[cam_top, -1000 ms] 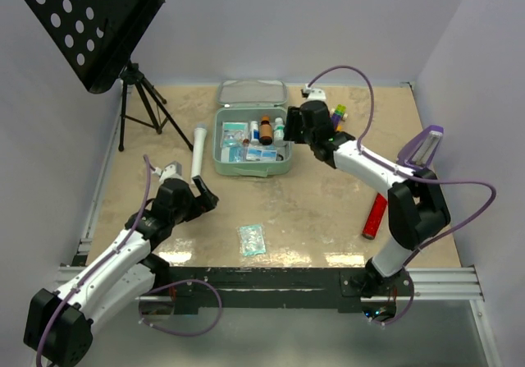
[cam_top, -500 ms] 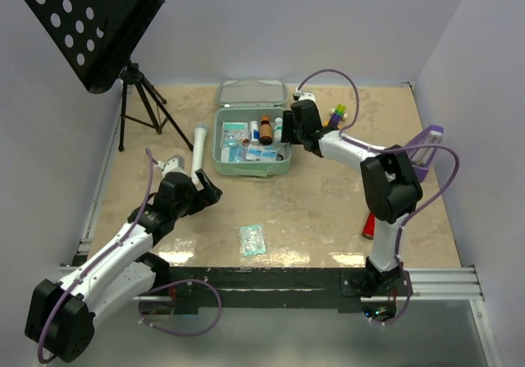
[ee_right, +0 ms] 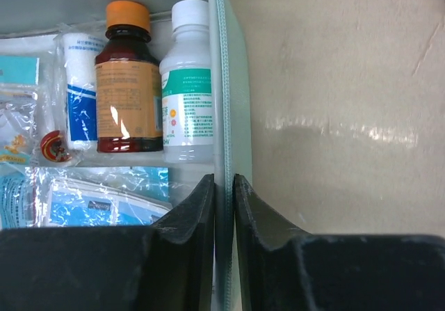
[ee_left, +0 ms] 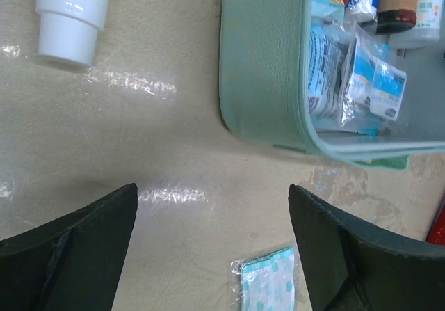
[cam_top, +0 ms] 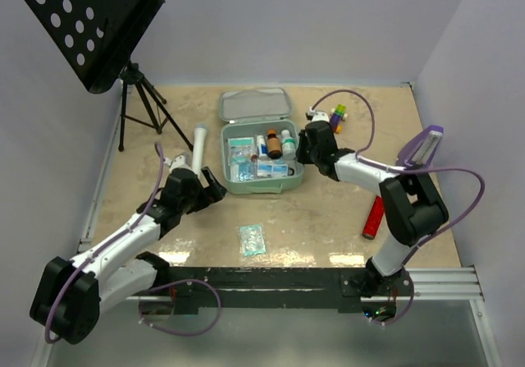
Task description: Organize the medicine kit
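The medicine kit (cam_top: 264, 187) lies open on the table, a pale mint-green case with its lid (cam_top: 255, 104) laid back. Inside are a brown bottle (ee_right: 128, 81), a white bottle (ee_right: 189, 81) and several blue-and-white packets. My right gripper (ee_right: 224, 186) is shut on the kit's right wall (ee_right: 224, 102), one finger inside and one outside; from above it sits at the case's right side (cam_top: 302, 155). My left gripper (ee_left: 212, 206) is open over bare table, just left of the kit's near corner (ee_left: 261, 67). A loose teal packet (ee_left: 268, 286) lies below it.
A white tube (cam_top: 198, 143) lies left of the kit. A music stand (cam_top: 90, 22) on a tripod (cam_top: 143, 108) fills the back left. A red cylinder (cam_top: 374, 217) and a purple wedge (cam_top: 421, 147) sit at the right, and a small coloured toy (cam_top: 338, 116) behind the right arm.
The right gripper has closed on the kit's right wall and the kit has slid toward the near side and slightly right. The left arm has crept toward the kit.
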### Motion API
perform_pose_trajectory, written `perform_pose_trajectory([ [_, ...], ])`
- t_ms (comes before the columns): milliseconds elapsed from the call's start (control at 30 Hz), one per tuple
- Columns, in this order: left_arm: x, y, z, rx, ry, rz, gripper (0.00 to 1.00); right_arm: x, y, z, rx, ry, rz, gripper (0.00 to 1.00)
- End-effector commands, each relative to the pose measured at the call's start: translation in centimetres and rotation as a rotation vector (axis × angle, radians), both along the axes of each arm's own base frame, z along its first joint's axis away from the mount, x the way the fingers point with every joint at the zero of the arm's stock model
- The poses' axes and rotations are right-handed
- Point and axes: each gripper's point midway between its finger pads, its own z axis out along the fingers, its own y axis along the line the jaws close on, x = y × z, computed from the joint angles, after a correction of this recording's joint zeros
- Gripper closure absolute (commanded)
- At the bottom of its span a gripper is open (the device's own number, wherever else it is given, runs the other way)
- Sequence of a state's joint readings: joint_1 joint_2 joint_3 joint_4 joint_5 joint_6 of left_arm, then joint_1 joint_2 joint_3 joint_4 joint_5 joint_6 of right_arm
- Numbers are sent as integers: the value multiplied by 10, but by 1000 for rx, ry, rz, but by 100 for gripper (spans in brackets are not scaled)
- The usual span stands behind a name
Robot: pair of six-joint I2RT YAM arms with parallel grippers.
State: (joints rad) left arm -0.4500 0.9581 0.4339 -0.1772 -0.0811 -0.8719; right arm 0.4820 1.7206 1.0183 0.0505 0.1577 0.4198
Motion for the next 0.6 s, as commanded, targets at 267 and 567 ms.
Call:
perform_pose_trajectory([
  [267,31,-44,1,-133,-20,-104,12,-76,6,0,144,46,65,71],
  [567,52,-47,9,-109,-50,-91,13,-110,46,10,219,57,165,58],
])
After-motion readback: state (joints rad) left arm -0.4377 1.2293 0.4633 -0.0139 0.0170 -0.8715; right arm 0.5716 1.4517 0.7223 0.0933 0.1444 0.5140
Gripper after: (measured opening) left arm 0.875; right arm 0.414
